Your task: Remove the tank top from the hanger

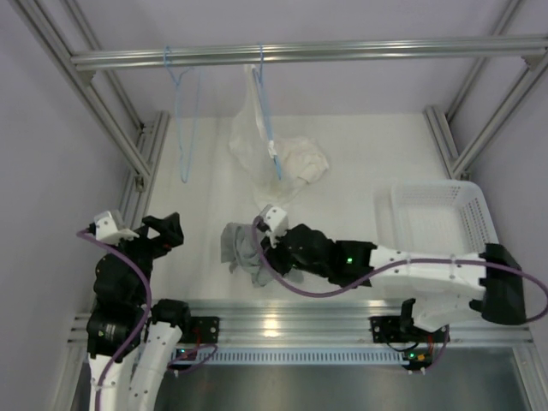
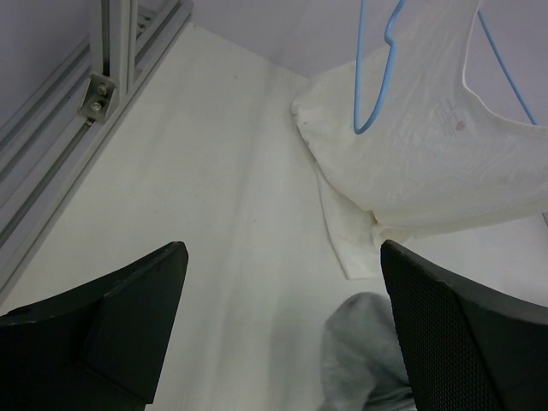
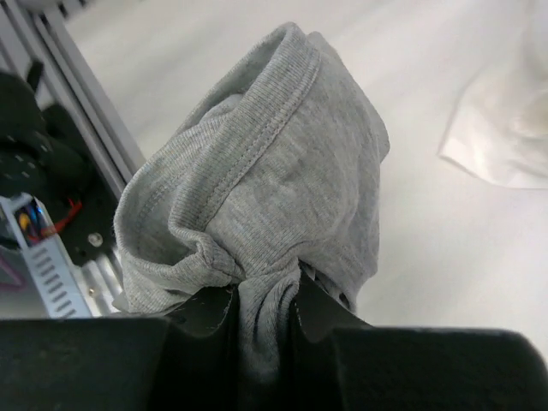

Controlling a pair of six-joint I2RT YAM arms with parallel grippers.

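The grey tank top is off the hanger, bunched up low over the table's near middle. My right gripper is shut on it; in the right wrist view the fingers pinch a fold of the ribbed grey cloth. The empty light-blue wire hanger hangs from the back rail at the left. My left gripper is open and empty to the left of the tank top. In the left wrist view the gripper stands wide open, with a grey edge of the top by its right finger.
A second blue hanger carries a white garment that trails onto the table at the back middle; it also shows in the left wrist view. A white basket stands at the right. Aluminium frame posts line both sides.
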